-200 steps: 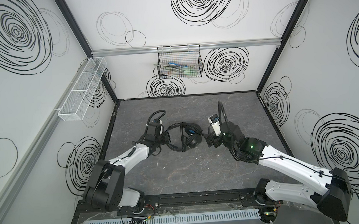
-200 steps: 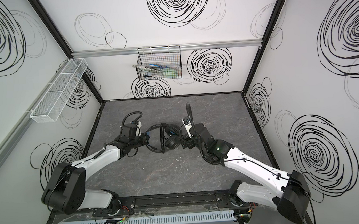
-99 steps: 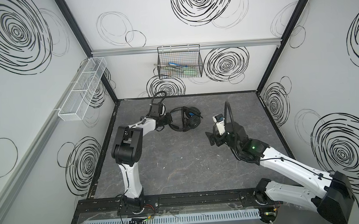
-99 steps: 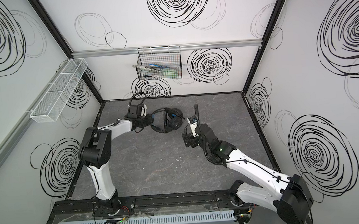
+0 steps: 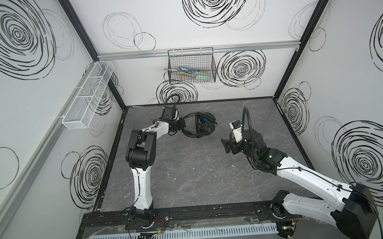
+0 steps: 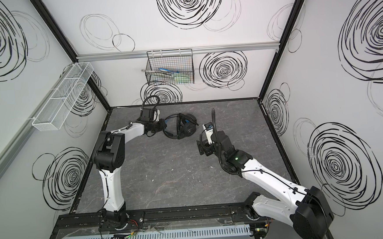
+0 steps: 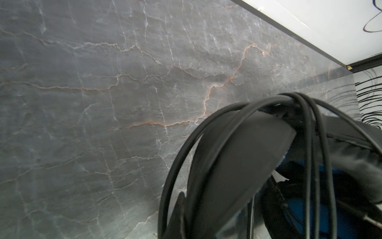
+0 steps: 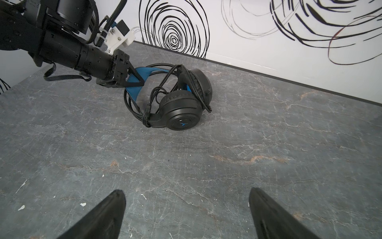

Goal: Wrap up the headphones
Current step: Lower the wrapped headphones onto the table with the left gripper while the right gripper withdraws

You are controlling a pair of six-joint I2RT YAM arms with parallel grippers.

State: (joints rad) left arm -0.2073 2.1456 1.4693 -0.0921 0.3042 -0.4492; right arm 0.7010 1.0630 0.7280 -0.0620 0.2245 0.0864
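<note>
The black headphones (image 5: 206, 129) (image 6: 186, 130) lie on the grey table near the back wall, earcups down. Their thin black cable (image 8: 157, 91) is looped several times around the headband and cups. My left gripper (image 5: 183, 125) (image 6: 163, 125) (image 8: 137, 79) is shut on the blue headband strap (image 8: 134, 91). In the left wrist view the headband (image 7: 237, 155) and cable loops (image 7: 308, 144) fill the near corner. My right gripper (image 5: 226, 145) (image 6: 201, 148) (image 8: 187, 196) stands open over bare table, well short of the headphones, with nothing between its fingers.
A black wire basket (image 5: 192, 70) with tools hangs on the back wall above the headphones. A white mesh shelf (image 5: 86, 96) runs along the left wall. The back wall's foot (image 8: 268, 70) lies just behind the headphones.
Over the last second my left arm swung its elbow forward and carried the headphones from mid-table toward the back wall. My right gripper drew away from them; little has moved in the last half second.
</note>
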